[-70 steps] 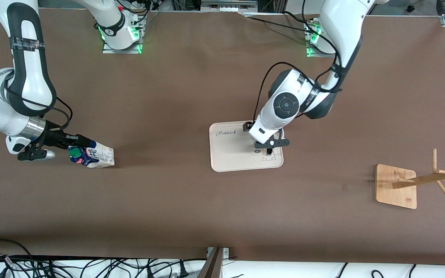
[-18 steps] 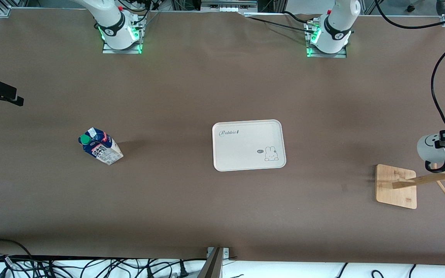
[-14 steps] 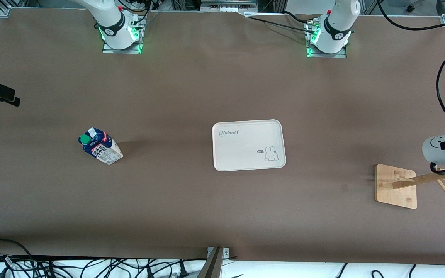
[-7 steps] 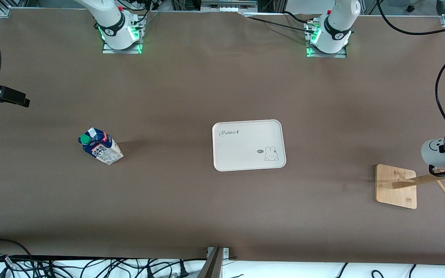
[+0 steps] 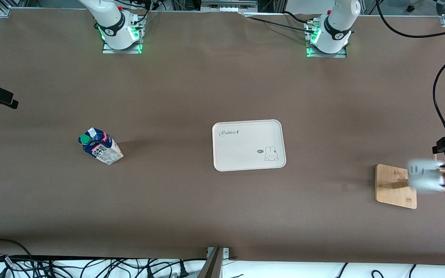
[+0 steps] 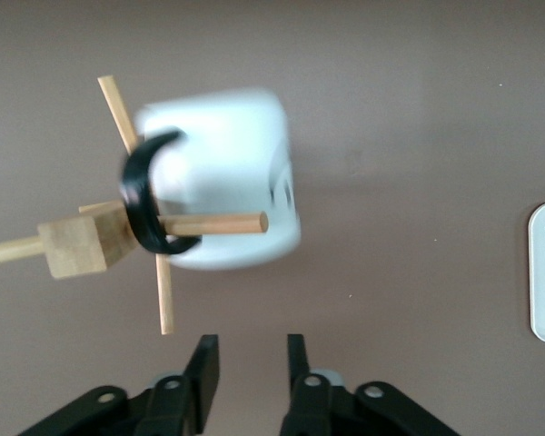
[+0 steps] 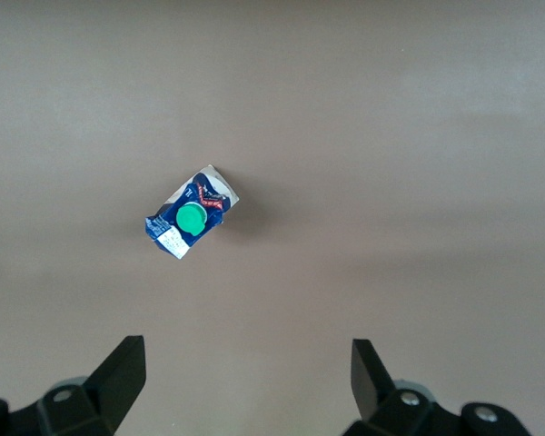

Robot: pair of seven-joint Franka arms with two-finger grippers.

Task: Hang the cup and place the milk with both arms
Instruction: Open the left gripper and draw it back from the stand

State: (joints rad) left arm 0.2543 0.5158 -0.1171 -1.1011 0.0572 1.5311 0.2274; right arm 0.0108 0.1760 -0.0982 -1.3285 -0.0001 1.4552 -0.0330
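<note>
The white cup [image 5: 423, 177] hangs by its black handle [image 6: 141, 195] on a peg [image 6: 227, 223] of the wooden rack [image 5: 390, 193]; it shows blurred, in motion. My left gripper [image 6: 252, 341] is open just beside it, apart from it and holding nothing; it also shows as my left gripper [image 5: 444, 148] above the rack. The milk [image 5: 99, 146] stands upright on the table toward the right arm's end, its green cap up. My right gripper [image 7: 250, 350] hangs wide open high over that end, with the milk [image 7: 189, 222] well below it and untouched.
A cream tray [image 5: 247, 122] with a rabbit print lies mid-table with nothing on it. The rack's other pegs [image 6: 163, 291] stick out around the cup. Cables run along the table edge nearest the front camera.
The left gripper has opened and let go of the cup, which dropped onto the rack peg and swings there. The right gripper rose high over the table's end.
</note>
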